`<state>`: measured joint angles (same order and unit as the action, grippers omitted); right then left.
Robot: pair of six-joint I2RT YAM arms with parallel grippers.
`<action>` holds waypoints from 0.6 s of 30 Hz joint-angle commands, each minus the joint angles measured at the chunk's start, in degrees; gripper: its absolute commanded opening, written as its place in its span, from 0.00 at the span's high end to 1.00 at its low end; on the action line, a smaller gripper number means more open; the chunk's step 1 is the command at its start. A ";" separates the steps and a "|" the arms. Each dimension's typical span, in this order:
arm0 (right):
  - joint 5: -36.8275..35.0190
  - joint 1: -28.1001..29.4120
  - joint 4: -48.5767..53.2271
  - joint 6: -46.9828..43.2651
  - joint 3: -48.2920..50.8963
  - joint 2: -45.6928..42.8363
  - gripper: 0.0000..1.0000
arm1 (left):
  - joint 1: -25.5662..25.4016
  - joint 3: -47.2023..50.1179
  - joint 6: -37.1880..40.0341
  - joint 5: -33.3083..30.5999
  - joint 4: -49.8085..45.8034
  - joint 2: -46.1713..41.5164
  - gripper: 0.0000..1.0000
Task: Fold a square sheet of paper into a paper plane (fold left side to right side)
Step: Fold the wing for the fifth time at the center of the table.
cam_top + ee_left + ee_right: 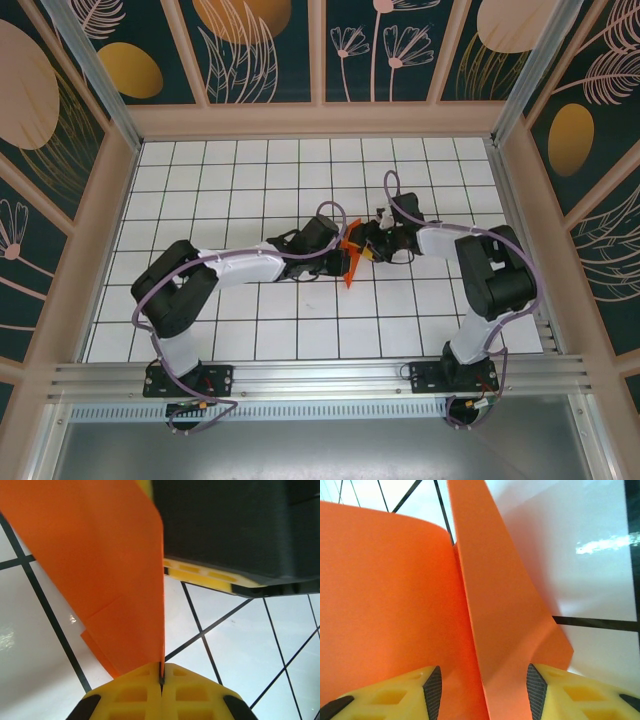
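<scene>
The orange paper [351, 263], folded into a narrow pointed shape, stands on edge over the middle of the grid table. My left gripper [338, 247] comes from the left and is shut on it. In the left wrist view the yellow fingers [135, 695] pinch the paper's thin edge [162, 670], and the folded sheet [100, 570] spreads up and left. My right gripper [373, 243] meets it from the right. In the right wrist view its jaws [484, 686] stand apart, with the paper's layers [495, 605] between the pads [535, 687].
White grid table [250, 180] with wooden walls on the left, back and right. The right gripper's black body [235, 530] hangs close over the paper in the left wrist view. Both arms' bases sit on the near rail [320, 375].
</scene>
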<state>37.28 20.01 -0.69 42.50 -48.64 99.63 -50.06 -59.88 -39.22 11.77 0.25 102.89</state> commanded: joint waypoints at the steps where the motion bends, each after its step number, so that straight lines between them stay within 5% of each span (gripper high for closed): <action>1: -0.33 0.60 0.24 -0.49 -1.79 1.07 0.49 | 0.25 -1.34 1.36 0.07 -0.43 -2.42 1.00; 10: 0.79 0.41 -0.57 -0.43 -2.06 -1.66 0.52 | 0.24 -4.05 3.56 -3.86 -5.27 -4.25 1.00; 18: 3.77 0.67 -5.42 2.02 -1.34 -1.07 0.69 | 0.23 -5.00 5.03 -6.16 -7.58 -4.29 1.00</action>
<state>39.05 20.16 -2.81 43.53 -49.52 99.79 -50.06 -63.66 -35.94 6.98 -5.21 100.09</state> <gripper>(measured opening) 0.319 0.059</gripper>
